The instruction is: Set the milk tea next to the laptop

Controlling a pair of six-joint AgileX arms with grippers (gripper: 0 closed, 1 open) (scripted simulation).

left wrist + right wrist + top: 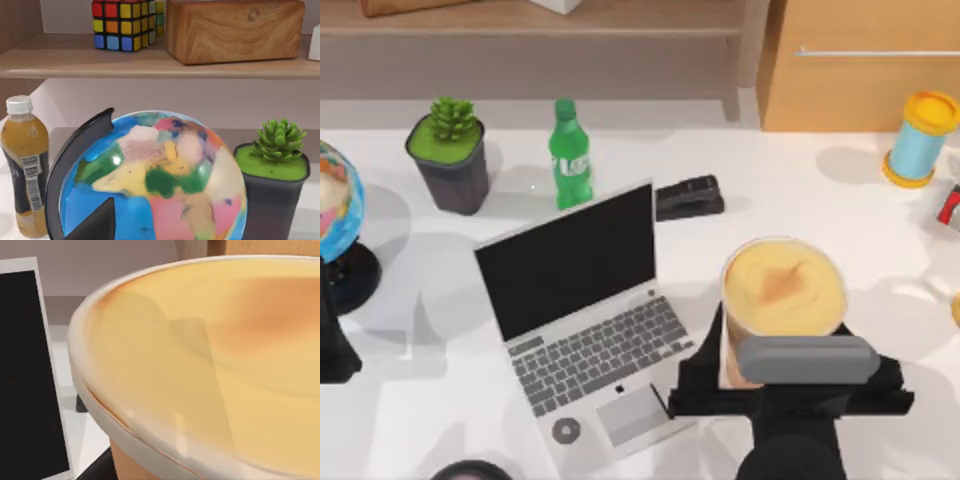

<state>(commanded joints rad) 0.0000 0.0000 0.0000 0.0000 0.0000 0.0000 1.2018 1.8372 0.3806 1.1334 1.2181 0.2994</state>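
The milk tea (783, 300) is a wide, tapered cup with a creamy top – judge it rather heavy for its thin wall, top-heavy, and probably smooth on the side. A hard squeeze could dent it, and a tilt could spill it. You should hold it on the side wall, under the rim, and keep it upright.

Your right gripper (790, 385) is around the cup's lower body, with one black jaw on each side of it, so the cup sits between the jaws. They look closed on the wall, opened only as wide as the cup. I cannot tell if the cup stands on the worktop (840, 200) or hangs just above it.

The laptop (585, 325) is open, just beside the jaws on the left – the cup is near its keyboard edge.

The right arm comes from the near edge, with the wrist about level. The left arm is parked at the far left, by the globe (335, 205).
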